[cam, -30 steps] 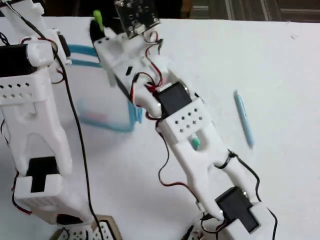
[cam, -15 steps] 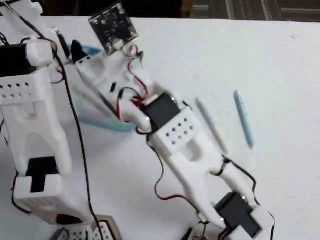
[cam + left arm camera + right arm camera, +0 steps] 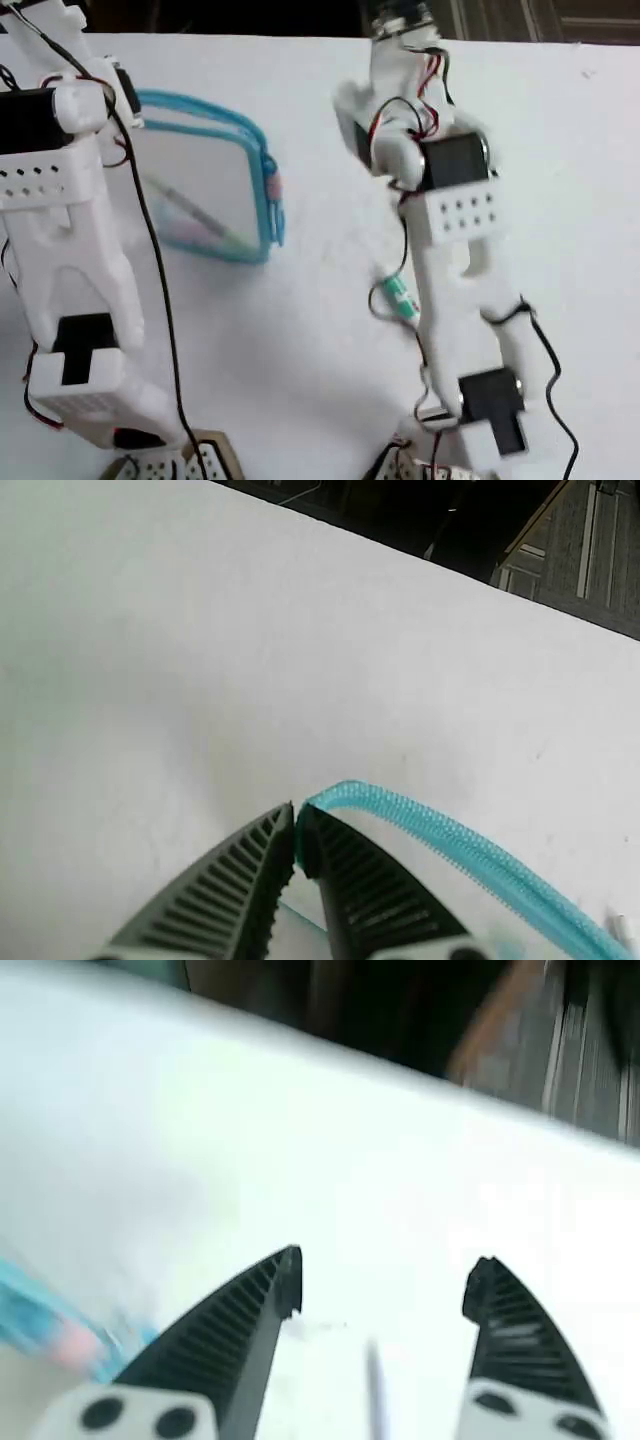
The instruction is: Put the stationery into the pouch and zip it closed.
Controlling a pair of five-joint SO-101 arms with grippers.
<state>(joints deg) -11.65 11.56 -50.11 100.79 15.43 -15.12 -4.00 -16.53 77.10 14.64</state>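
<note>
The clear pouch (image 3: 200, 180) with a blue zip edge lies flat at the left of the table, with pens showing faintly inside it (image 3: 190, 215). My left gripper (image 3: 297, 830) is shut on the pouch's blue edge (image 3: 450, 850) at its far left corner (image 3: 135, 98). My right gripper (image 3: 385, 1280) hangs open over bare table to the right of the pouch, with nothing between its fingers. A thin grey pen (image 3: 375, 1385) lies just below it. The pouch's zip end (image 3: 60, 1340) shows off to one side in the right wrist view.
The right arm (image 3: 450, 210) stretches across the table's middle. A small green and white item (image 3: 398, 295) lies beside it. The left arm (image 3: 60, 250) stands along the left edge. The far right of the table is bare white surface.
The right arm has swung from above the pouch to the right, uncovering the pouch and covering the two pens that lay on the right. The left arm has kept still.
</note>
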